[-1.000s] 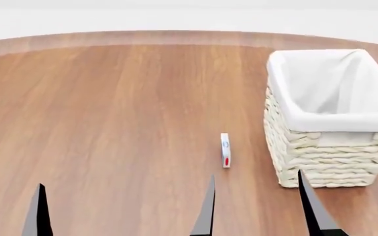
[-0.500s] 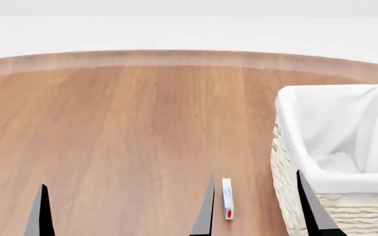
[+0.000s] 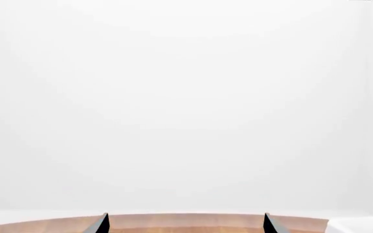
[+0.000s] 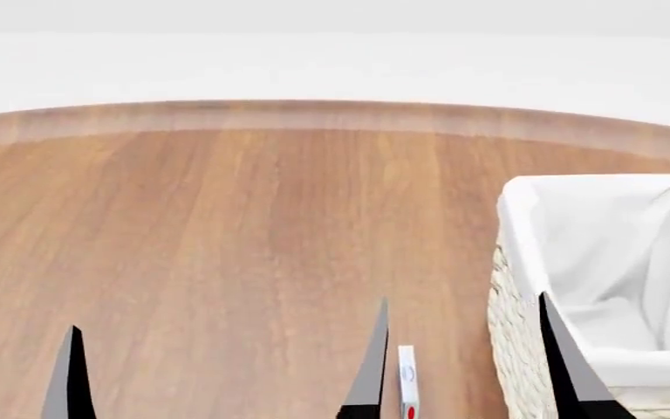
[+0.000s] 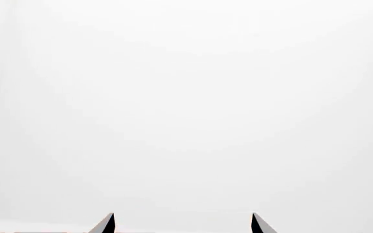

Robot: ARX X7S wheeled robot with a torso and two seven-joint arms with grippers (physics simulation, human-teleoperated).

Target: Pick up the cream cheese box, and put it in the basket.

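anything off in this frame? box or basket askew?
One oddity: the cream cheese box stands on its thin edge on the wooden table instead of lying flat, partly cut off at the head view's bottom edge. The basket sits upright, liner in place. No spill or damage visible.

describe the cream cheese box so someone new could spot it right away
Start at the big woven basket with the white liner on the right of the wooden table. Just to its left, at the picture's near edge, stands the cream cheese box: a thin white box seen edge-on, with a red mark, far smaller than the basket.
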